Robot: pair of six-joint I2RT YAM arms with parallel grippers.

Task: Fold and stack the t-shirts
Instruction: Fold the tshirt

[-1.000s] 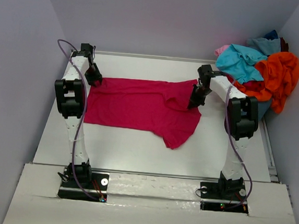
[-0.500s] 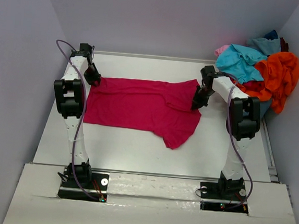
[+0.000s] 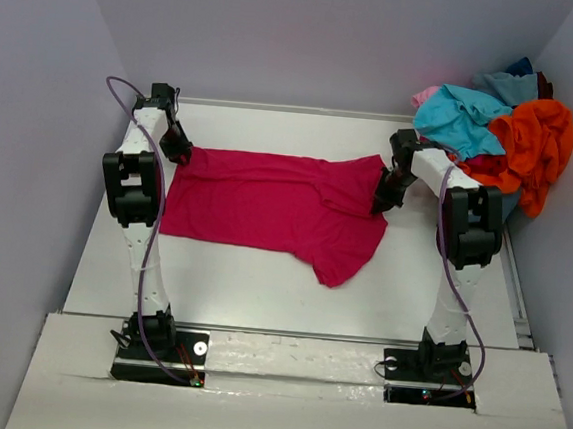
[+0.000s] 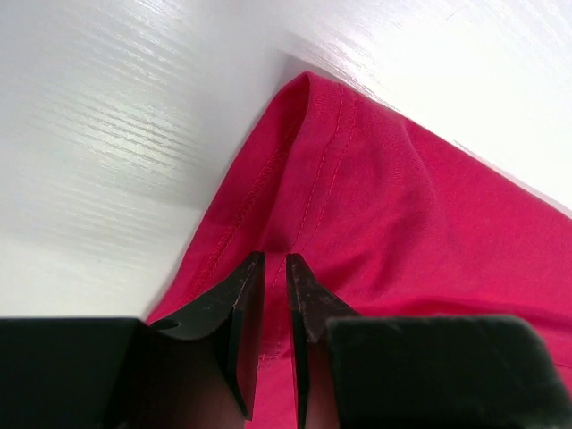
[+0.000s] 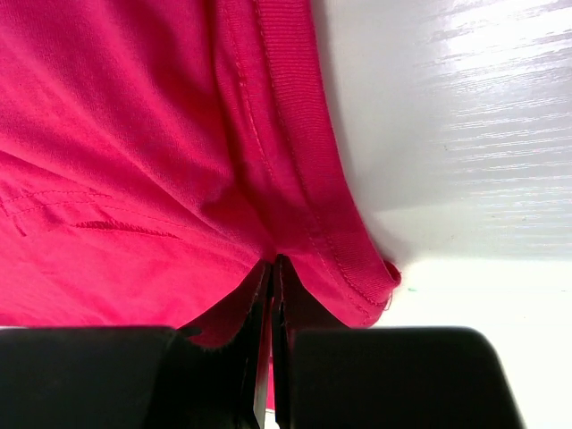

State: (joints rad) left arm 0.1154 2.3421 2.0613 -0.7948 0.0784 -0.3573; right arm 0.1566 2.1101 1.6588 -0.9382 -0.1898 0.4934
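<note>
White glossy table point(image 3: 260, 292), glare streaks on top. Plain grey-lilac walls close round it: back wall point(image 3: 312, 36), L wall point(image 3: 17, 201), R wall point(image 3: 563, 329). White board point(image 3: 294, 361) along near edge.

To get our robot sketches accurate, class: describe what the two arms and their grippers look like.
The left arm and right arm each have white links, chunky black joint housings and a black base. A thin purple cable runs along each. The left gripper and right gripper are black, flat-sided and taper to narrow tips.

Right pincer point(image 3: 381, 206) with t-shirt point(image 3: 268, 201) rightward
</note>
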